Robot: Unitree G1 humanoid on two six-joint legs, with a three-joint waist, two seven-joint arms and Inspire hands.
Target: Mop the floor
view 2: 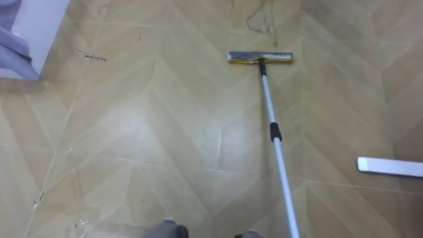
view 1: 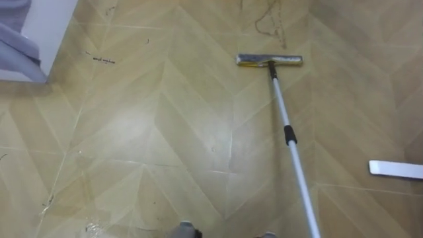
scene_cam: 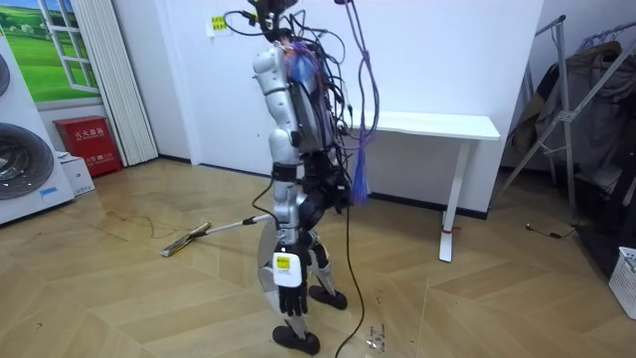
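The mop [view 1: 285,132] lies out on the wooden floor [view 1: 165,132] in front of the robot. Its flat mop head [view 1: 269,60] rests on the boards, and the pale pole slants from it back toward the robot's right side. A black collar [view 1: 290,135] sits about halfway along the pole.

Just beyond the mop head there are dark scribbled marks [view 1: 269,23] on the floor. Well to the left of it stands a white cabinet [view 1: 49,26] with a lilac cloth [view 1: 16,46] hanging on it. To the right of the mop head and nearer the robot, a white strip [view 1: 395,169] lies flat on the boards, clear of the pole.

In the room view the robot stands upright at the handle end of the mop, facing the mop head. A white table [scene_cam: 437,124] stands behind it, on the far side from the mop head. The left hand [scene_cam: 288,283] hangs at its side, fingers loose and pointing down, holding nothing. The pole's upper end runs in behind the robot's waist, and I cannot tell what grips it there.
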